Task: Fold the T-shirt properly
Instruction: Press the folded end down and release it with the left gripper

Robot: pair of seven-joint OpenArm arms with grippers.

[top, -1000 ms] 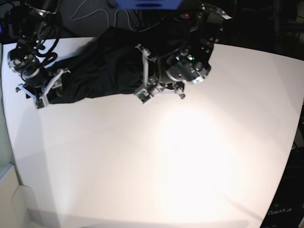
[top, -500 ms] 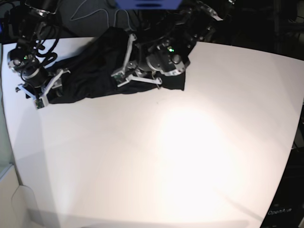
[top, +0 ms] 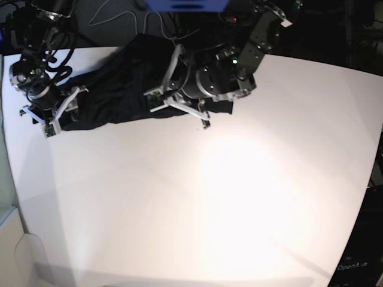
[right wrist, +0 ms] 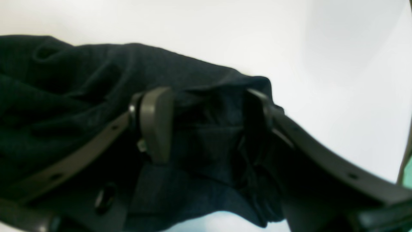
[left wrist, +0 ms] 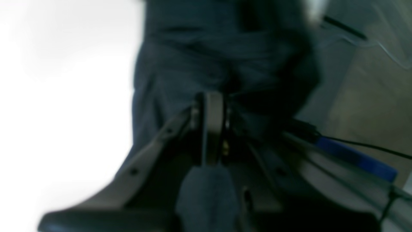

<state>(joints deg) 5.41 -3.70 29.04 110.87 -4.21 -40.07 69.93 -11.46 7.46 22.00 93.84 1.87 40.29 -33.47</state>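
Observation:
The black T-shirt (top: 119, 84) lies bunched in a long band along the table's far edge. My left gripper (top: 157, 100) hovers over its right half. The blurred left wrist view shows that left gripper (left wrist: 210, 109) with its fingers pressed together and the dark cloth (left wrist: 206, 193) lying below the jaws. At the shirt's left end sits my right gripper (top: 60, 116). In its wrist view the right gripper (right wrist: 206, 109) has its fingers (right wrist: 154, 122) apart, standing on either side of a loose fold of the T-shirt (right wrist: 80, 96).
The white table (top: 239, 197) stretches toward the front and right of the shirt. Cables and dark equipment (top: 137, 18) crowd the space behind the far edge. A blue bar (left wrist: 354, 158) and floor show beyond the table in the left wrist view.
My left arm has swung leftward over the shirt's right half and turned. The right arm has stayed where it was, its jaws unchanged.

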